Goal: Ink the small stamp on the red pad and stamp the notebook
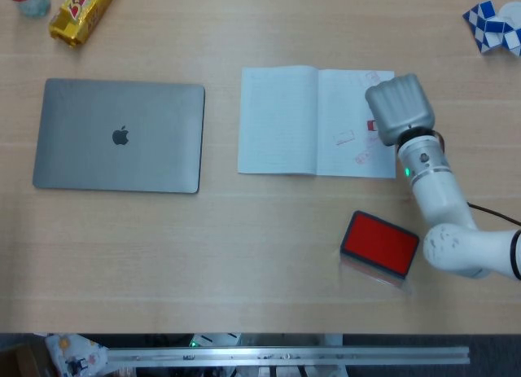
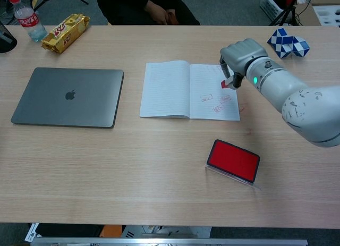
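Observation:
An open notebook (image 1: pixel 281 120) (image 2: pixel 167 89) lies mid-table with red stamp marks (image 1: pixel 354 147) (image 2: pixel 213 102) on its right page. My right hand (image 1: pixel 399 108) (image 2: pixel 241 57) hovers over the page's right edge, lifted off the paper, and holds the small stamp (image 2: pixel 227 83) (image 1: pixel 373 125), whose red-and-white end shows under its fingers. The red ink pad (image 1: pixel 379 243) (image 2: pixel 233 160) lies open in front of the notebook, uncovered. My left hand is in neither view.
A closed grey laptop (image 1: pixel 120 135) (image 2: pixel 68 96) lies at the left. A yellow snack pack (image 2: pixel 65 25) and a bottle (image 2: pixel 25 16) are at the far left, a blue-white puzzle toy (image 2: pixel 287 43) at the far right. A person (image 2: pixel 146 6) sits beyond the table.

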### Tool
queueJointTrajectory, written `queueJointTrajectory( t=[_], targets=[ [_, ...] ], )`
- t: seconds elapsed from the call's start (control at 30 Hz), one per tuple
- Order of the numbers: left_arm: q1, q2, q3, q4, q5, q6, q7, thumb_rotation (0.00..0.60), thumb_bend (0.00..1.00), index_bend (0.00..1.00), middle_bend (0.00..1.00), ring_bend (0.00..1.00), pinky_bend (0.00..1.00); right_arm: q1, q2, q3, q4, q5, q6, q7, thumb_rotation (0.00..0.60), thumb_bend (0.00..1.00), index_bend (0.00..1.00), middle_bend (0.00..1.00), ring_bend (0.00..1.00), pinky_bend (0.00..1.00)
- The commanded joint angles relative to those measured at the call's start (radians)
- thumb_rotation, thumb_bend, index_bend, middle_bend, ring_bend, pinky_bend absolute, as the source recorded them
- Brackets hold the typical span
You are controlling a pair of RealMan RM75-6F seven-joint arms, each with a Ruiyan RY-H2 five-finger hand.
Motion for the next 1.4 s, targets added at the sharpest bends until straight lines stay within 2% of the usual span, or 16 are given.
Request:
queueJointTrajectory(
  t=[0.03, 0.77, 1.07, 1.4],
  targets=[
    [-0.002, 0.000, -0.001, -0.003, -0.001, -0.003, 0.004, 0.600, 0.27, 0.03, 0.03, 0.03, 0.04, -0.002, 0.001, -0.005, 0.016, 0.013, -0.011, 0.008, 0.600, 0.36, 0.76, 1.00, 1.00, 1.00],
    [0.000, 0.012, 0.003, -0.014, 0.000, -0.002, -0.003, 0.600, 0.27, 0.03, 0.03, 0.03, 0.04, 0.059, -0.084, 0.033, 0.148, 0.158, -0.066, -0.004, 0.600, 0.36, 0.76, 1.00, 1.00, 1.00],
    [-0.002, 0.021, 0.003, -0.022, 0.000, -0.005, -0.006, 0.600, 0.27, 0.03, 0.03, 0.03, 0.04, 0.089, -0.101, 0.050, 0.187, 0.253, -0.090, -0.040, 0.600, 0.36, 0.73, 1.00, 1.00, 1.00],
    [-0.004, 0.020, 0.004, -0.022, -0.004, -0.011, -0.004, 0.600, 0.27, 0.03, 0.03, 0.03, 0.04, 0.111, -0.109, 0.056, 0.216, 0.303, -0.100, -0.063, 0.600, 0.36, 0.69, 1.00, 1.00, 1.00]
  ],
)
